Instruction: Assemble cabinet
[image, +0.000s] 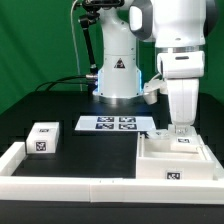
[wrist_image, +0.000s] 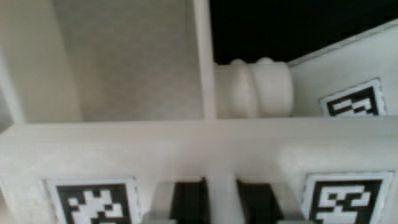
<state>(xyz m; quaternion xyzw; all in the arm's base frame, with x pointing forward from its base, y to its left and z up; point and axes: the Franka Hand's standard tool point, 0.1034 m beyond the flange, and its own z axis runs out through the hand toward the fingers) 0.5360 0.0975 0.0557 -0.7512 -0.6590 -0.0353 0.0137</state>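
White cabinet body (image: 152, 170) (tagged), exterior view's right, small block (image: 42, 140) well apart

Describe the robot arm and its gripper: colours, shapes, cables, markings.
The white rounded robot arm has smooth glossy shells with dark bands at the joints. Its tapered base carries a dark triangular sticker. A thin dark cable runs off beside the base. The white gripper narrows toward its tips; finger detail is too small to tell.

The marker board (image: 113, 123), printed with 4 tags, lies on a black desk (image: 100, 152) edged by a low white rail (image: 70, 187), green backdrop (image: 35, 45) behind.
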